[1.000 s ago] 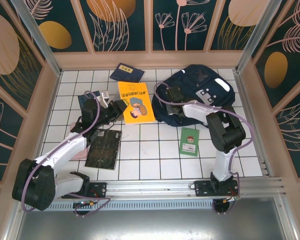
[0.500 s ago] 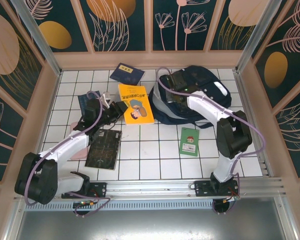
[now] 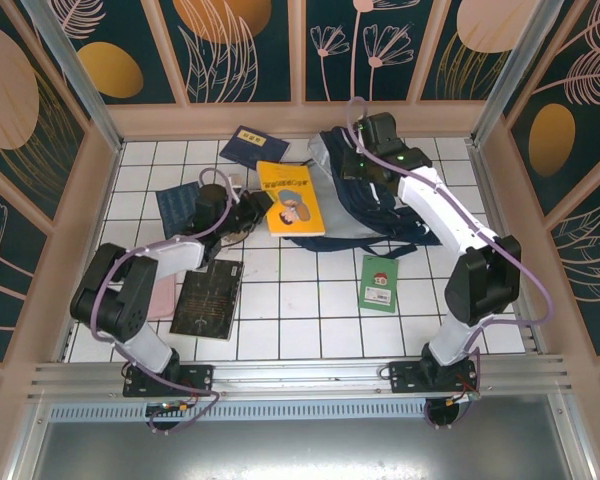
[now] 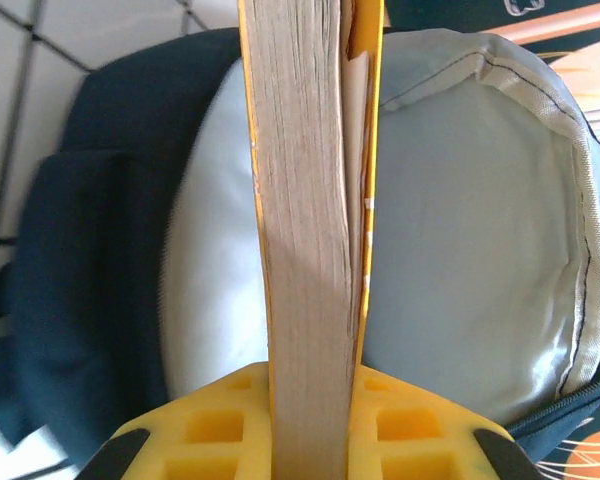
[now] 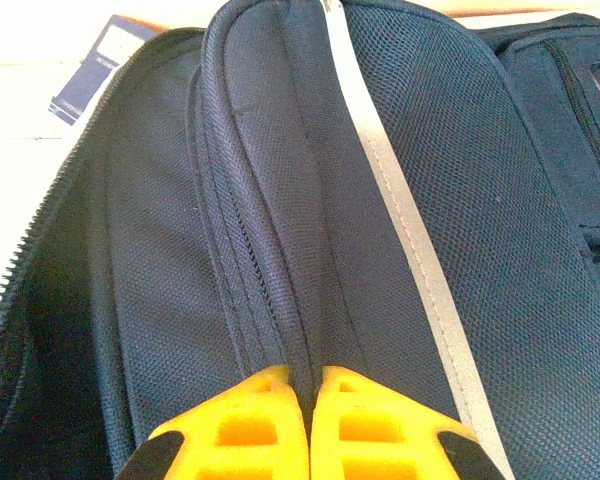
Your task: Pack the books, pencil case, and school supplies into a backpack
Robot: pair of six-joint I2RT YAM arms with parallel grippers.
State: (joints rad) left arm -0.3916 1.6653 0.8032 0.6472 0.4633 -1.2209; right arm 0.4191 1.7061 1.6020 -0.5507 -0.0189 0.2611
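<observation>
Left tool (image 4: pixel 310 415) clamped on the yellow book (image 4: pixel 302 200) before the backpack (image 4: pixel 480 230) opening; right tool (image 5: pixel 308 405) pinched together on the backpack's rim

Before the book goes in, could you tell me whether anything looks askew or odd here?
Yes: on the yellow book held edge-on by the left gripper at the backpack mouth, one cover gapes away from the pages, so it could snag. Nothing else stands out.

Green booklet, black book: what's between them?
Nothing in the way: just bare white tiles between the green booklet and the black book, as the top external view shows.
</observation>
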